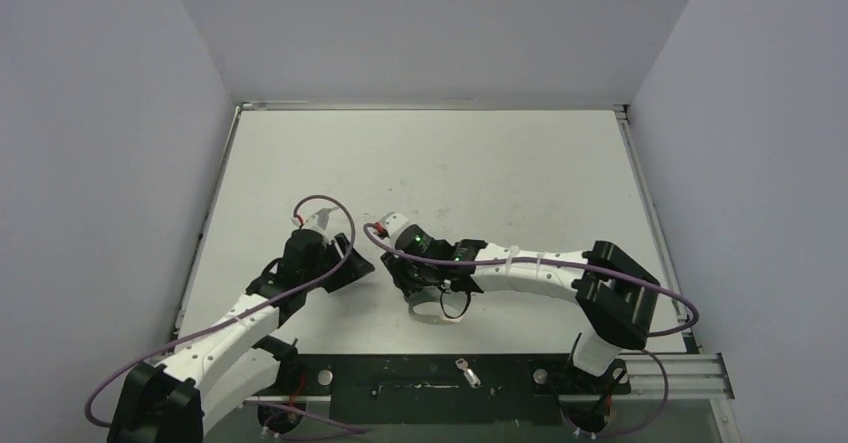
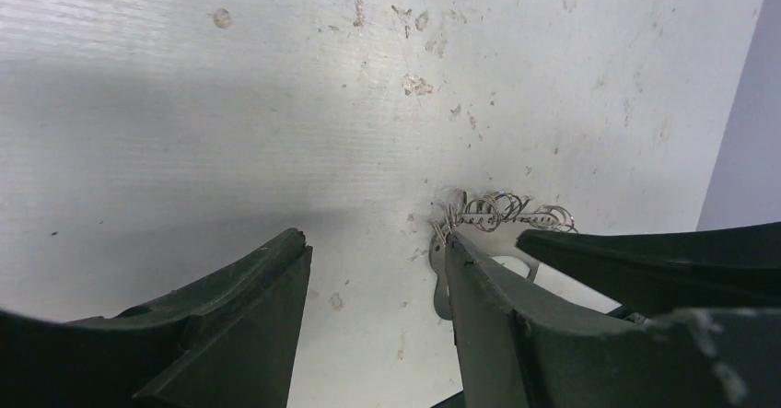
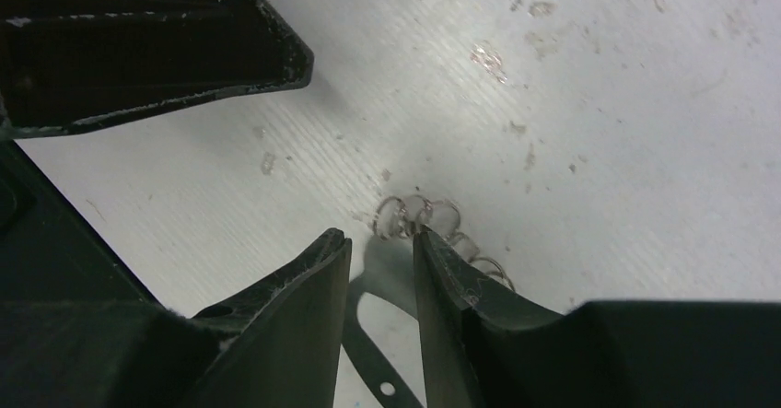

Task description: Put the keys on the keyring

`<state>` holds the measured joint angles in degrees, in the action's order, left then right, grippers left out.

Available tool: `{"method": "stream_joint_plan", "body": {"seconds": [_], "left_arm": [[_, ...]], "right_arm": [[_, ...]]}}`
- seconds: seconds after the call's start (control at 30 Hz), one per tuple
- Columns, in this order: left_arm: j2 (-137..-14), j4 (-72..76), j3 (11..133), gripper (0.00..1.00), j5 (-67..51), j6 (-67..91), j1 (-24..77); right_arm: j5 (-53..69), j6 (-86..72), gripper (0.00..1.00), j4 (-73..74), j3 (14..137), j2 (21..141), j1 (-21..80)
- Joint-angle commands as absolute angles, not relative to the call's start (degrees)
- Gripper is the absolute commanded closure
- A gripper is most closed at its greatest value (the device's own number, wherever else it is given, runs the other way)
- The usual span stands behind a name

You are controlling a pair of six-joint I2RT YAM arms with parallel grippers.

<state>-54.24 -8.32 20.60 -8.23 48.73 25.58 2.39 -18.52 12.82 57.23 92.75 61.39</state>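
Keyring (image 3: 368, 362) pickup in hand: right pincer (image 3: 376, 242) narrow, astride its band by the chain (image 3: 419, 216), grip unconfirmed; left pincer (image 2: 373, 251) half-wide, empty. Next: clamp, lift, fetch key (image 1: 466, 371).

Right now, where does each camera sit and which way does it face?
Top: above and behind, looking down on the table; both arms show.
Left wrist: on the left arm, facing down past the left gripper at the chain.
Right wrist: on the right arm, facing down past the right gripper.
Shared: both wrist views show the chain.
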Motion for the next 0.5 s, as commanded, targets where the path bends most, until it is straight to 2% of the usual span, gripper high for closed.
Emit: {"method": "stream_joint_plan", "body": {"seconds": [0.0, 0.2, 0.47], "left_arm": [[-46.1, -15.0, 20.4, 0.46, -8.6, 49.4, 22.3], [-42.2, -15.7, 18.0, 0.47, -9.1, 51.0, 21.2], [-49.5, -6.4, 15.3, 0.51, -14.5, 52.9, 21.2]], "right_arm": [[-2.1, -16.0, 0.69, 15.0, 63.9, 97.6, 64.6], [-2.4, -18.0, 0.70, 15.1, 65.4, 100.1, 65.0], [-0.5, -21.0, 0.71, 14.0, 63.3, 99.3, 62.8]]}}
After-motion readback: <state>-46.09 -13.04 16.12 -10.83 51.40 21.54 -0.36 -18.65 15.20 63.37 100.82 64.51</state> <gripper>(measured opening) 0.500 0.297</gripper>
